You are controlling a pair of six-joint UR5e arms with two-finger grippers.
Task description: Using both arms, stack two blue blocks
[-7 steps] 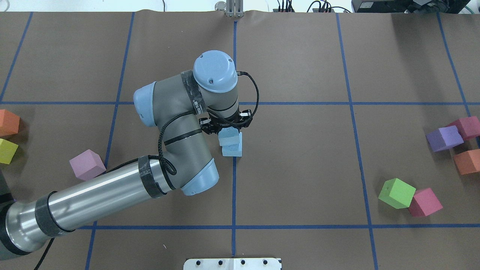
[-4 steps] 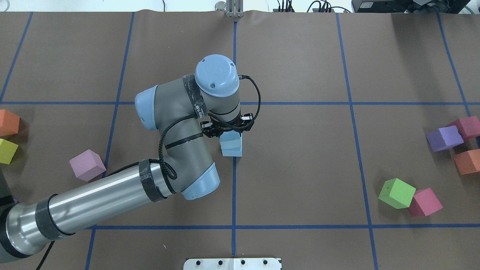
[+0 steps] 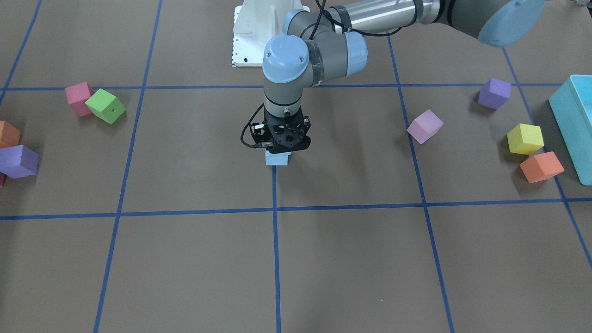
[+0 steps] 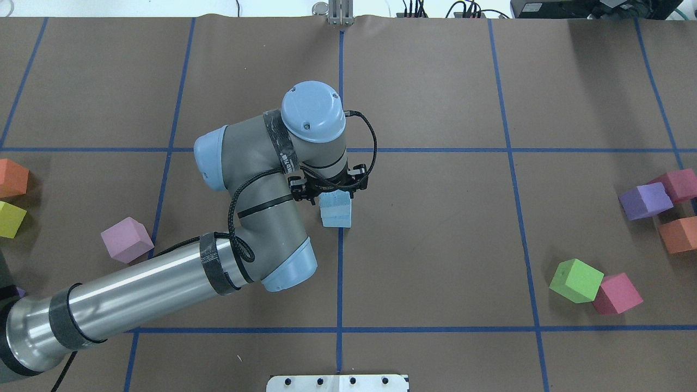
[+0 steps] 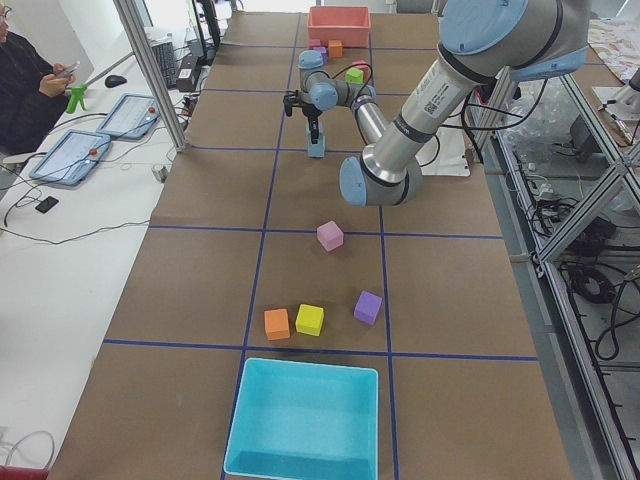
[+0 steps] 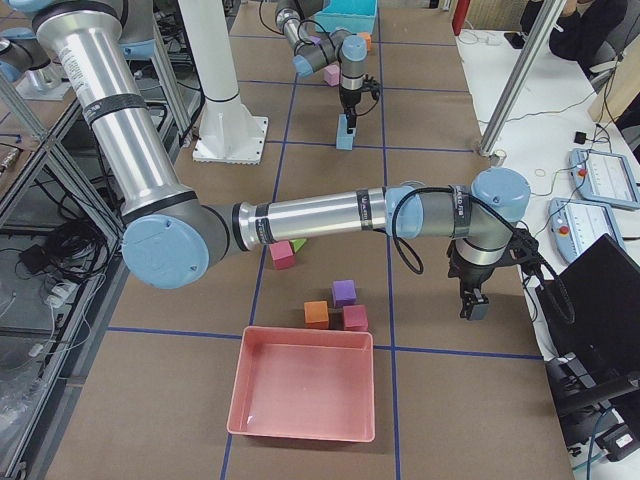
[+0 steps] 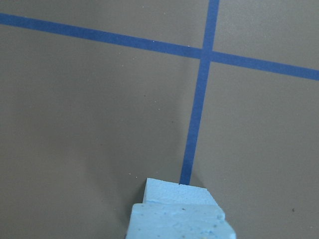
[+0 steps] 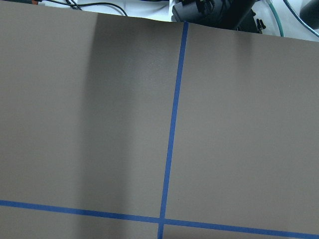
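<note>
A: State of the left claw (image 4: 330,190)?
B: Points straight down onto the upper blue block (image 4: 334,200). Gripping or loose, cannot tell.
A: The stack?
B: The upper blue block sits on the lower blue block (image 4: 337,221), mid-table, on the centre tape line (image 4: 340,283). Long axis upright; faces roughly square to the lines.
A: Surroundings?
B: The left arm (image 4: 163,283) screens the upper block from the front camera. Nearest is a lilac cube (image 4: 126,238), well apart. An orange cube (image 4: 11,177) and yellow cube (image 4: 10,219) at the left edge; purple cube (image 4: 645,200) and green cube (image 4: 576,280) far right.
A: And the right claw (image 6: 474,306)?
B: Near the table's right end, above bare paper. Wide or closed, cannot tell.
</note>
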